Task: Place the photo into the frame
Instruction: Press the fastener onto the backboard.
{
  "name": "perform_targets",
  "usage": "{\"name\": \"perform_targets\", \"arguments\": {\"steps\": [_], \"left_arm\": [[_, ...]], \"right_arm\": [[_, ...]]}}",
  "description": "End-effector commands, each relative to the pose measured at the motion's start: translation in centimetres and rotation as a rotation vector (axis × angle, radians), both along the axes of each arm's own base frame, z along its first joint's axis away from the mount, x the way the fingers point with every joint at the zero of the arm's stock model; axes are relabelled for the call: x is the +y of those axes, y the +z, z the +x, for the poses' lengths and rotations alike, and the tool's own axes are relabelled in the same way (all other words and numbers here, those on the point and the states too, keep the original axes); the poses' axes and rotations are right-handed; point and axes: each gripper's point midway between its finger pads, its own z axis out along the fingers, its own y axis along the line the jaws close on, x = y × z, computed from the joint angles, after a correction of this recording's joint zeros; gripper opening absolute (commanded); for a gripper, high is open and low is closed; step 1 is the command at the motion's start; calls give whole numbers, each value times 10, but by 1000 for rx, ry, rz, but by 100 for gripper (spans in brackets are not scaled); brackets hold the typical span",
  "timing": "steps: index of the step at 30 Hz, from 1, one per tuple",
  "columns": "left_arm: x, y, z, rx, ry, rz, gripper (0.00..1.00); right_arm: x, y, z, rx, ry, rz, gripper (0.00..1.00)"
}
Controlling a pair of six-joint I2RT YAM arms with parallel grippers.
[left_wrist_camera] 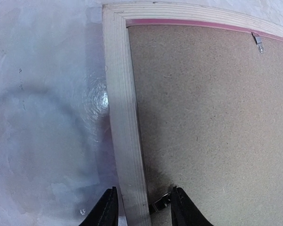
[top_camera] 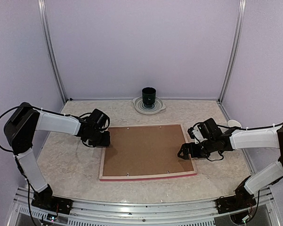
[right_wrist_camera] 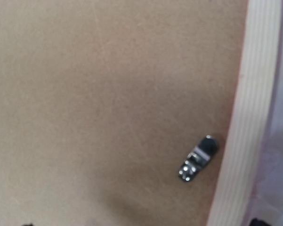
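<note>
The frame (top_camera: 148, 176) lies face down in the middle of the table, pale wood back up, with a pink edge along its near side. A brown backing board (top_camera: 146, 149) fills it. The photo is hidden. My left gripper (top_camera: 103, 140) is at the frame's left side, open. In the left wrist view its jaws straddle the wooden rim (left_wrist_camera: 122, 117), and the inner fingertip (left_wrist_camera: 182, 209) is against a small metal clip (left_wrist_camera: 160, 202). My right gripper (top_camera: 184, 151) hovers wide open over the board near the right rim (right_wrist_camera: 247, 141), above another clip (right_wrist_camera: 198, 159).
A dark cup (top_camera: 149, 96) stands on a pale dish (top_camera: 149, 108) at the back edge of the table. A small white object (top_camera: 234, 124) lies behind the right arm. Another clip (left_wrist_camera: 258, 41) sits near the frame's far left corner. Walls enclose the table.
</note>
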Motion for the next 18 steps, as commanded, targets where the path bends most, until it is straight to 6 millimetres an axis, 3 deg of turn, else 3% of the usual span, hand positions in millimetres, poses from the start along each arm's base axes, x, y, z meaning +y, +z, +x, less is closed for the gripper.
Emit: {"name": "perform_targets", "arguments": {"steps": [1, 18], "left_arm": [[6, -9, -13, 41, -13, 28, 37], [10, -10, -19, 48, -9, 36, 28]], "right_arm": [[-1, 0, 3, -10, 1, 0, 99], [-1, 0, 4, -9, 1, 1, 99]]}}
